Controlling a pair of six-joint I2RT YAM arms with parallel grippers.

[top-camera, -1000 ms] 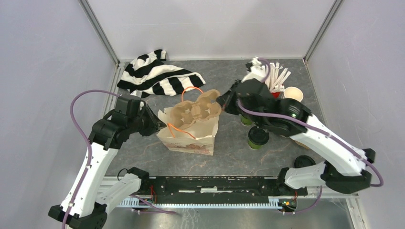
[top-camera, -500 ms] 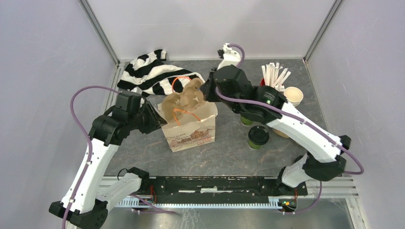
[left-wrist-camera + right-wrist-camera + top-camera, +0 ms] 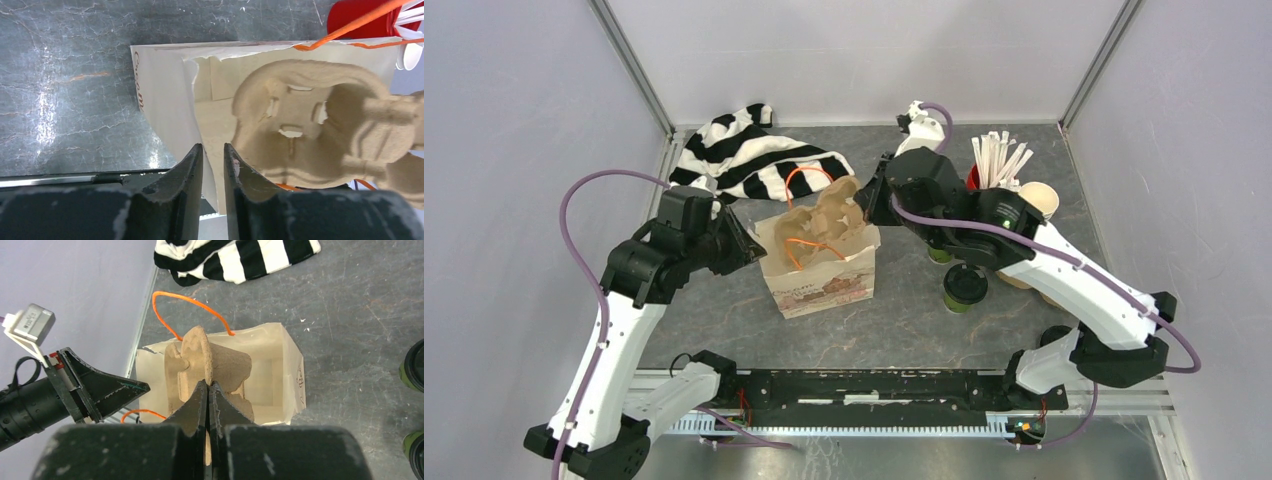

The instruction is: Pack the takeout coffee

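Note:
A cream paper bag (image 3: 819,285) with orange handles stands upright mid-table. My right gripper (image 3: 871,203) (image 3: 208,385) is shut on a brown pulp cup carrier (image 3: 824,215) (image 3: 220,365), held on edge in the bag's mouth. My left gripper (image 3: 749,245) (image 3: 213,150) sits at the bag's left rim. Its jaws are a narrow gap apart, straddling the bag wall (image 3: 165,100). One takeout coffee (image 3: 965,287), green with a black lid, stands right of the bag. A second coffee (image 3: 939,254) is mostly hidden under my right arm.
A black-and-white striped cloth (image 3: 754,160) lies at the back left. A red cup of white sticks (image 3: 994,165) and lidless paper cups (image 3: 1037,198) stand at the back right. Walls enclose the table on three sides.
The bag went from tilted to upright. My right gripper swung the carrier back and left, then over the bag's mouth. My left gripper stayed at the bag's rim.

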